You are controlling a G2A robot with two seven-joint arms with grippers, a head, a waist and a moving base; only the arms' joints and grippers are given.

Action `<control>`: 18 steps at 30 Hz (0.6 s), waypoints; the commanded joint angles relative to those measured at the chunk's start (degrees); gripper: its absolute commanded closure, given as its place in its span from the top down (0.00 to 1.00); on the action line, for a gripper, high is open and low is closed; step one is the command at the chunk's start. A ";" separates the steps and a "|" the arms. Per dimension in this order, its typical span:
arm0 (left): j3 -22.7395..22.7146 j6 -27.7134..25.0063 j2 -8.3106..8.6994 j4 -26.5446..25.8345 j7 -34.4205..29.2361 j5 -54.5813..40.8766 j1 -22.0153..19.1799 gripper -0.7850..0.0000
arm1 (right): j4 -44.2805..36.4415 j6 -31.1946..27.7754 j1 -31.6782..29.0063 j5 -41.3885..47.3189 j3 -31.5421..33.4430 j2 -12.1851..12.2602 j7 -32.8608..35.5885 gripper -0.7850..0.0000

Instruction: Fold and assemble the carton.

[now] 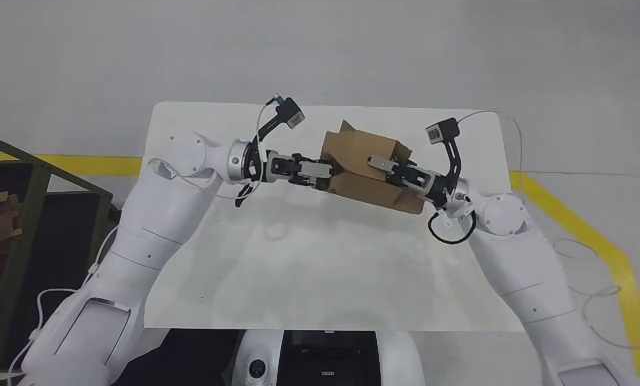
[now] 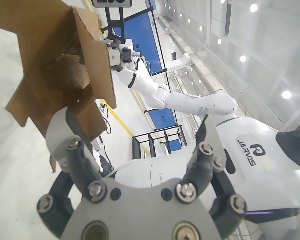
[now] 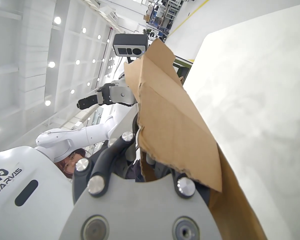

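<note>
A brown cardboard carton, partly unfolded with loose flaps, is held up over the far middle of the white table. My right gripper is shut on its right-hand panel; in the right wrist view the carton covers the fingers of that gripper. The left wrist view shows the carton with the right gripper clamped on a panel edge. My left gripper is open wide at the carton's left side, one finger lying against a lower flap.
The table's near half is bare white surface. A dark crate stands off the table's left side, beside yellow floor tape. Cables trail on the floor at the right.
</note>
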 commanded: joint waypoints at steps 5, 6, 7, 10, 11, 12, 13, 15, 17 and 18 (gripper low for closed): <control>1.45 0.35 -0.42 0.14 -0.67 -0.66 -0.78 1.00 | -0.02 -0.30 -0.06 -0.95 -0.02 -0.19 -1.57 0.00; 1.65 0.32 -0.49 0.22 -0.70 -0.75 -0.91 1.00 | 0.02 -0.28 -0.06 -1.19 -0.03 -0.23 -1.88 0.00; 1.84 0.20 -0.55 0.26 -0.75 -0.73 -1.05 1.00 | 0.09 -0.36 -0.05 -1.40 0.02 -0.25 -2.22 0.00; 2.25 0.15 -0.70 0.49 -0.89 -0.93 -1.26 1.00 | 0.29 -0.47 -0.05 -2.11 0.18 -0.32 -3.15 0.00; 2.35 0.13 -0.74 0.54 -0.92 -1.02 -1.29 1.00 | 0.31 -0.48 -0.07 -2.19 0.23 -0.34 -3.41 0.00; 2.46 0.15 -0.78 0.59 -1.01 -1.05 -1.31 1.00 | 0.31 -0.44 -0.07 -2.37 0.25 -0.36 -3.57 0.00; 2.59 0.21 -0.81 0.65 -1.06 -1.06 -1.30 1.00 | 0.27 -0.48 -0.04 -2.52 0.26 -0.38 -3.66 0.00; 2.89 0.33 -0.89 0.73 -1.26 -1.17 -1.30 1.00 | 0.20 -0.44 0.02 -2.65 0.21 -0.45 -3.93 0.00; 3.22 0.34 -1.00 0.95 -1.28 -1.22 -1.36 1.00 | -0.02 -0.52 0.06 -2.65 0.04 -0.56 -4.13 0.00; 3.42 0.32 -1.06 1.08 -1.27 -1.17 -1.44 1.00 | -0.13 -0.54 0.07 -2.66 -0.07 -0.61 -4.19 0.00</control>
